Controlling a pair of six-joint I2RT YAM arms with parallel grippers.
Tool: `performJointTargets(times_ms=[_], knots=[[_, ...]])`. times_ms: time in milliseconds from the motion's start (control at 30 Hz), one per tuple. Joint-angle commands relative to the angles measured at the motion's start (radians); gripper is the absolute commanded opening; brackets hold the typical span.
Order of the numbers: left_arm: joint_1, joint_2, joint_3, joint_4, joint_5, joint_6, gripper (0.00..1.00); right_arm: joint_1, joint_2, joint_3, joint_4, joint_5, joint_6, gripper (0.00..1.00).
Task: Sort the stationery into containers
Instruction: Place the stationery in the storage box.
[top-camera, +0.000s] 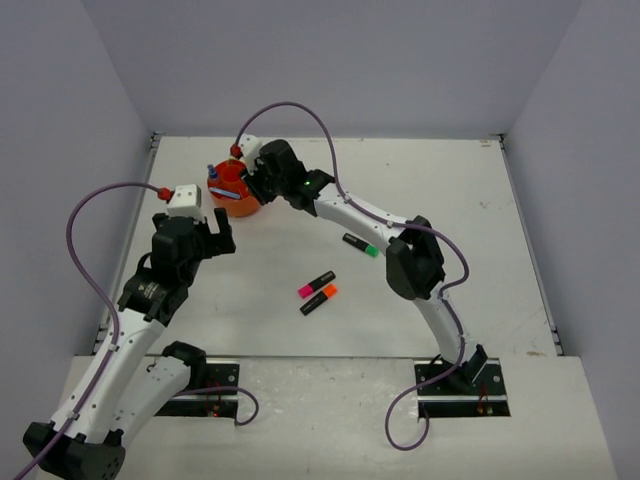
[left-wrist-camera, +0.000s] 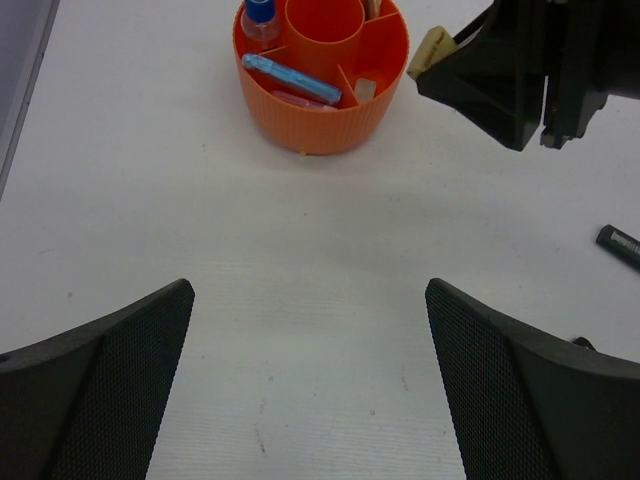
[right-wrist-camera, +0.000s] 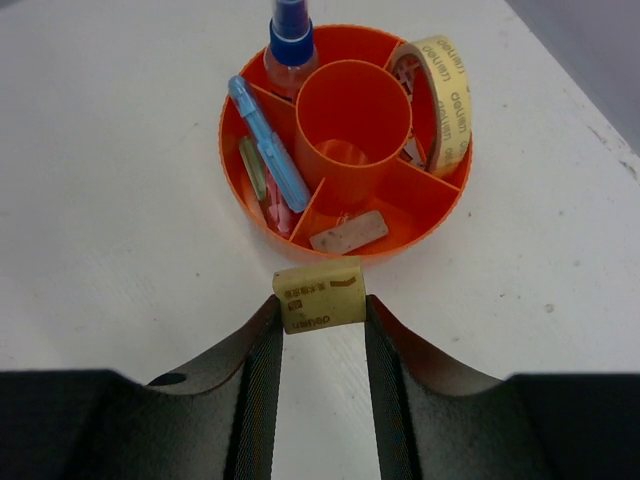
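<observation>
The left claw (left-wrist-camera: 308, 292), its mesh-textured pads spread wide, holds nothing over the matte white surface (left-wrist-camera: 300, 230). Ahead of it stands the round, ribbed orange plastic tub (left-wrist-camera: 320, 125), split into wedges around a central cup. The right claw (right-wrist-camera: 320, 312) narrowly pinches a small printed tan block (right-wrist-camera: 318, 290) just short of the tub's rim. Three black highlighters (top-camera: 316, 284) lie farther right.

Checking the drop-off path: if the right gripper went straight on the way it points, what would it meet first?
Probably the near rim of the orange tub, directly ahead of the right gripper and the yellowish eraser it holds. Height above the rim is unclear; it might pass over.
</observation>
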Motion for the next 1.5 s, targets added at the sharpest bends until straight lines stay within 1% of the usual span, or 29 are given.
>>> performJointTargets(times_ms=[0, 100, 167, 300, 467, 600, 733, 933, 1167, 1467], knots=[[0.009, -0.005, -0.008, 0.053, -0.014, 0.016, 1.0, 0.001, 0.066, 0.131, 0.043, -0.044, -0.033, 0.13], [0.008, -0.003, -0.007, 0.053, -0.009, 0.016, 1.0, 0.0, 0.074, 0.143, 0.05, -0.062, -0.024, 0.19], [0.009, -0.005, -0.006, 0.051, -0.006, 0.016, 1.0, -0.001, 0.091, 0.16, 0.043, -0.078, -0.009, 0.21], [0.008, -0.011, -0.007, 0.052, -0.005, 0.016, 1.0, -0.008, 0.137, 0.224, 0.015, -0.083, 0.029, 0.18], [0.009, -0.016, -0.01, 0.055, 0.007, 0.014, 1.0, -0.021, 0.138, 0.188, 0.053, -0.091, 0.078, 0.15], [0.009, -0.02, -0.008, 0.057, 0.014, 0.013, 1.0, -0.034, 0.162, 0.234, 0.046, -0.093, 0.101, 0.15], [0.009, -0.026, -0.011, 0.059, 0.023, 0.013, 1.0, -0.039, 0.197, 0.277, 0.055, -0.117, 0.116, 0.2], [0.009, -0.027, -0.011, 0.063, 0.04, 0.013, 1.0, -0.043, 0.211, 0.289, 0.07, -0.132, 0.168, 0.22], [0.009, -0.032, -0.011, 0.063, 0.055, 0.015, 1.0, -0.045, 0.223, 0.307, 0.071, -0.132, 0.171, 0.26], [0.009, -0.047, -0.01, 0.065, 0.066, 0.017, 1.0, -0.052, 0.232, 0.325, 0.066, -0.116, 0.191, 0.36]])
